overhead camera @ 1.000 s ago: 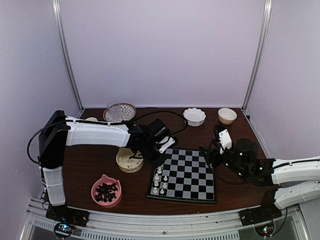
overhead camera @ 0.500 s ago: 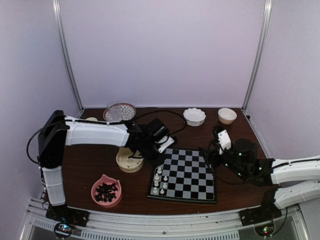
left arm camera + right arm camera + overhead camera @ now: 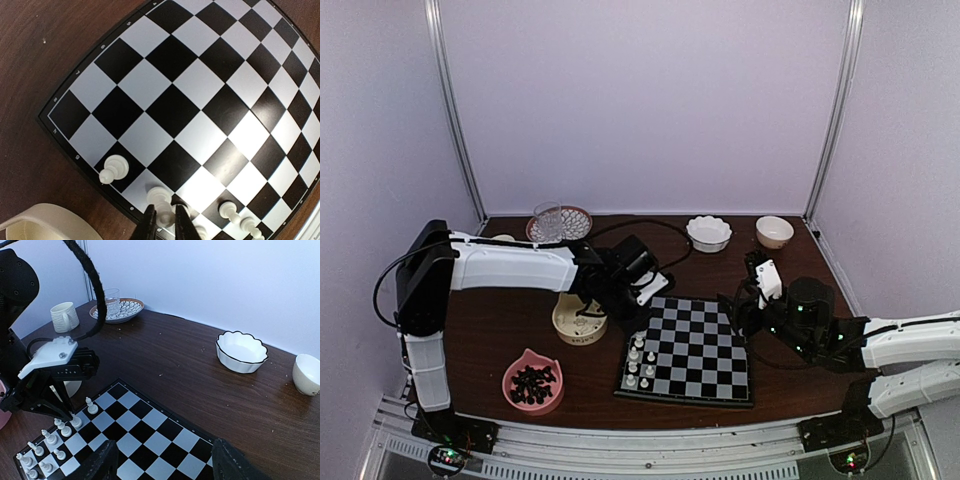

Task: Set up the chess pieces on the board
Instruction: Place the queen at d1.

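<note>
The board (image 3: 705,345) lies in the middle of the table, with several white chess pieces (image 3: 638,362) standing in its near-left corner. My left gripper (image 3: 162,212) reaches down over the board's left edge. Its fingers are opening around the top of a white chess piece (image 3: 159,196) that stands on a pale edge square. Another white piece (image 3: 114,167) stands alone one square further along that edge. My right gripper (image 3: 167,465) hovers open over the board's right side (image 3: 150,435) with nothing between its fingers. From there the left gripper (image 3: 60,405) shows beside the pieces (image 3: 76,421).
A cream round container (image 3: 578,320) sits left of the board, and a pink bowl of black pieces (image 3: 532,382) is near the front left. At the back are a glass on a patterned plate (image 3: 552,222), a mug (image 3: 64,316), a scalloped white bowl (image 3: 708,232) and a small cream bowl (image 3: 774,231).
My left wrist has stayed still over the board's left edge. The right arm has not moved.
</note>
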